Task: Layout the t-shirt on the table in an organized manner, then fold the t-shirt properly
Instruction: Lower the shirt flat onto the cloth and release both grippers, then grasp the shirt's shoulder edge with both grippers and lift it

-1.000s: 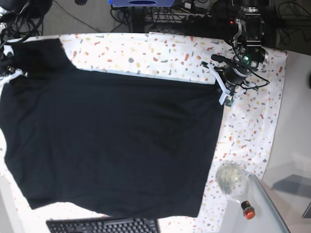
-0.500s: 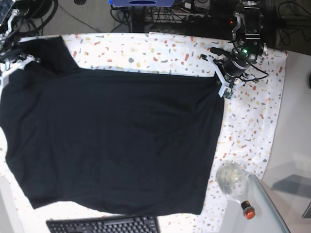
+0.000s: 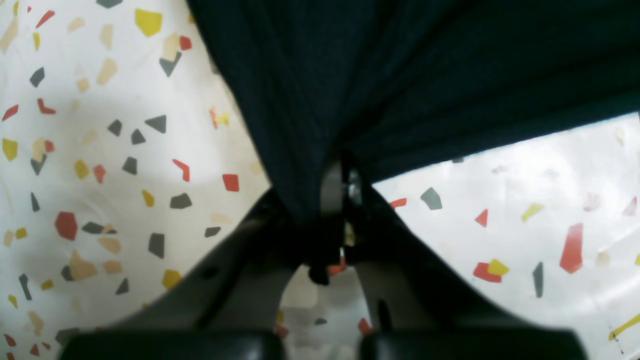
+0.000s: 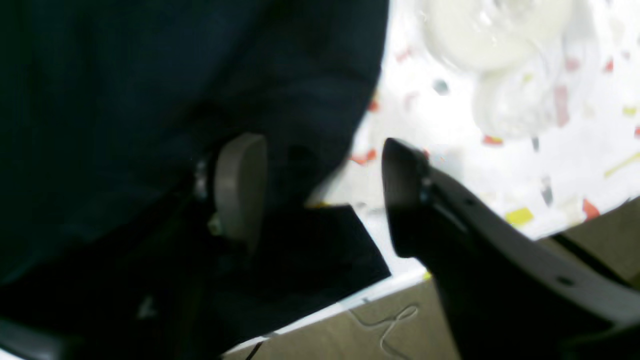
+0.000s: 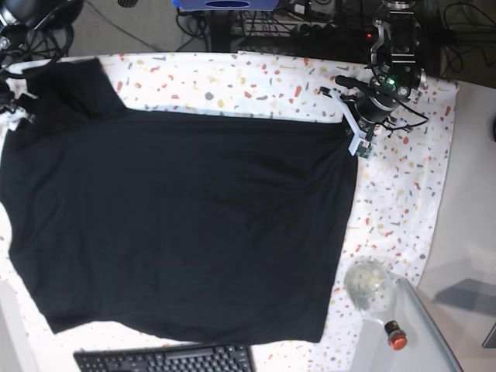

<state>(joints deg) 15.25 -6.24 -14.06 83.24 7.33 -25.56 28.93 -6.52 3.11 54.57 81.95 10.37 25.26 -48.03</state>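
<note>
The black t-shirt [image 5: 186, 232] lies spread flat over most of the speckled table [image 5: 403, 201]. My left gripper [image 5: 358, 143] is at the shirt's far right corner. In the left wrist view it [image 3: 342, 200] is shut on a pinch of the black fabric [image 3: 425, 75], just above the table cloth [image 3: 100, 150]. My right gripper [image 5: 17, 108] is at the far left sleeve. In the right wrist view it [image 4: 320, 195] is open, with one finger [image 4: 240, 185] against the dark cloth [image 4: 125, 100] and the other over the table [image 4: 500, 150] near its edge.
A black keyboard [image 5: 167, 360] lies at the near edge. A clear glass bowl [image 5: 368, 283] and a red-capped item [image 5: 396, 335] stand near right, by a plain grey side surface [image 5: 473, 217]. Cables and equipment lie beyond the far edge.
The left gripper drew the shirt's right corner slightly toward the far edge, then held still. The right gripper shifted about at the far left sleeve, and the sleeve edge moved a little.
</note>
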